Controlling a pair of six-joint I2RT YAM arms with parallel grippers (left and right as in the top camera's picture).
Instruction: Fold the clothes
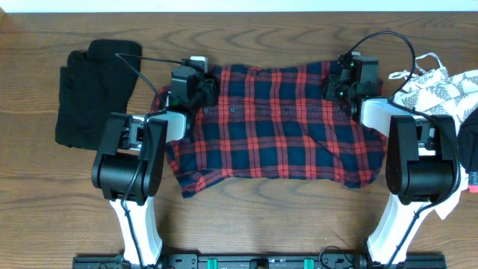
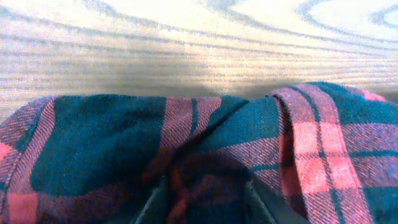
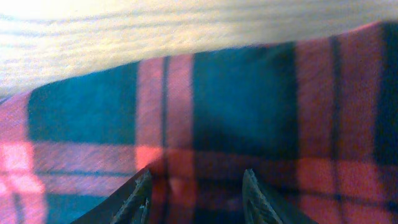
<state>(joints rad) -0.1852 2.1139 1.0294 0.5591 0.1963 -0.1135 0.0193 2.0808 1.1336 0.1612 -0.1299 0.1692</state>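
Observation:
The red-and-navy plaid shirt (image 1: pixel 272 131) lies spread across the middle of the table, folded into a rough rectangle. My left gripper (image 1: pixel 200 88) is at its far left corner. In the left wrist view a bunched fold of plaid shirt (image 2: pixel 205 143) rises between the left gripper's (image 2: pixel 202 186) fingers, which are partly open. My right gripper (image 1: pixel 340 84) is at the far right corner. Seen from the right wrist, the right gripper (image 3: pixel 198 174) stands open, its fingers apart over flatter plaid shirt (image 3: pixel 242 106) near the cloth's far edge.
A black garment (image 1: pixel 93 93) lies folded at the far left. A white leaf-print garment (image 1: pixel 437 86) sits at the far right, with another dark cloth (image 1: pixel 470 138) at the right edge. Bare wooden table (image 1: pixel 261 217) runs along the front.

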